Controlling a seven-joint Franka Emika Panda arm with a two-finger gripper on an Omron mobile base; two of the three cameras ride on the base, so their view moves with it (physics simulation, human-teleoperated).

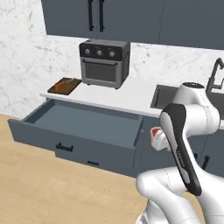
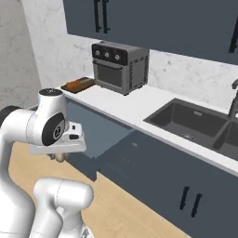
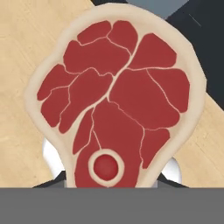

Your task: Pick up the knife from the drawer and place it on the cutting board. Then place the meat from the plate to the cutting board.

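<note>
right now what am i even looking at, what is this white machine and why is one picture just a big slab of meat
It is a white robot arm on a driving base in a simulated kitchen. Two pictures come from cameras on the base, behind the arm to its left and right. The third comes from a camera on the arm's hand, looking along its end effector. That view is close to the meat, a red slab with pale fat, which the end effector holds above the wooden floor. On the counter stand a toaster oven and a cutting board with something orange on it, too small to name. The drawer below is pulled open. A sink lies to the right.
</note>
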